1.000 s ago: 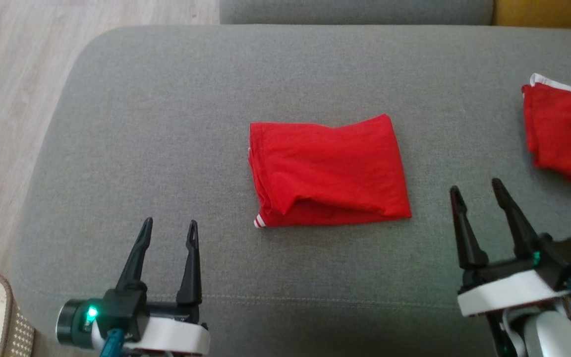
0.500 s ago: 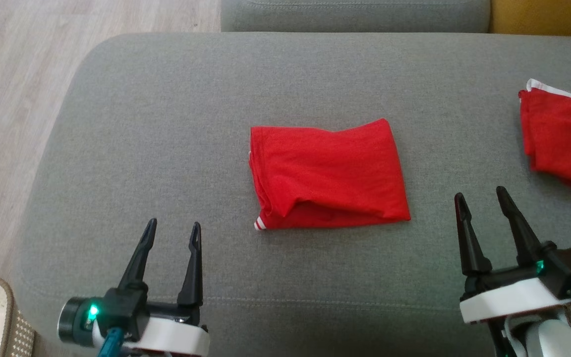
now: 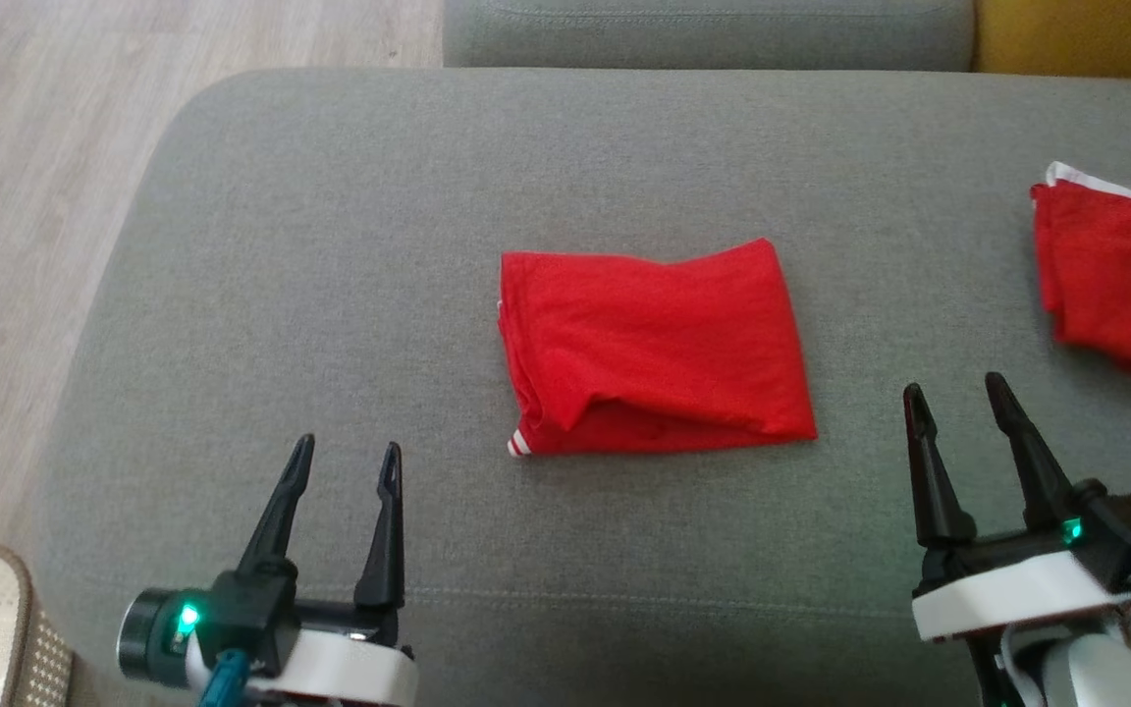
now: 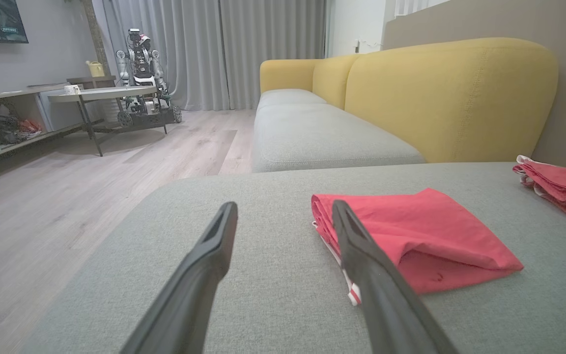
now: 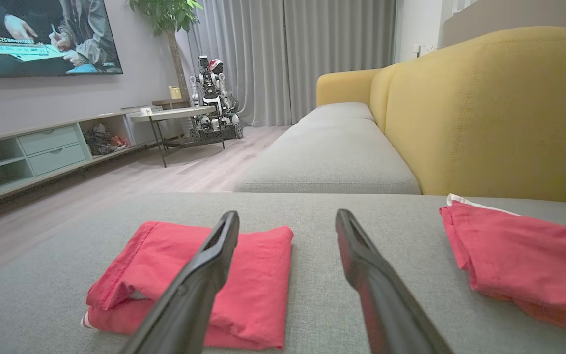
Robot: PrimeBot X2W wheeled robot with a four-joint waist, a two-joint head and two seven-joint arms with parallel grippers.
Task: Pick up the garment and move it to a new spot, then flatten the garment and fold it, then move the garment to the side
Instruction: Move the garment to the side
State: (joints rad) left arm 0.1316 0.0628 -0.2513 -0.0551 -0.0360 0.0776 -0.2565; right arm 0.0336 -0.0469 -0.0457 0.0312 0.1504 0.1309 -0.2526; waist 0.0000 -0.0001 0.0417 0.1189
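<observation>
1. The folded red garment [image 3: 654,349] lies near the middle of the grey sofa cushion [image 3: 330,245]. A white-striped hem pokes out at its near left corner, and nothing touches it.
2. The left pincer [image 3: 347,447] hovers over the cushion's near left part, fingers spread and empty. The right pincer [image 3: 953,385], over the near right part, is likewise spread and empty.
3. A second red garment [image 3: 1115,280] with white trim lies at the cushion's right edge, well apart.
4. The head view, from above, takes in the wooden floor [image 3: 16,196] past the cushion's left edge. The wrist views, low along the cushion, take in a yellow backrest [image 4: 450,98], another robot [image 5: 212,93] and a wall TV [image 5: 42,34].
5. The TV's on-screen caption is too small to read.
</observation>
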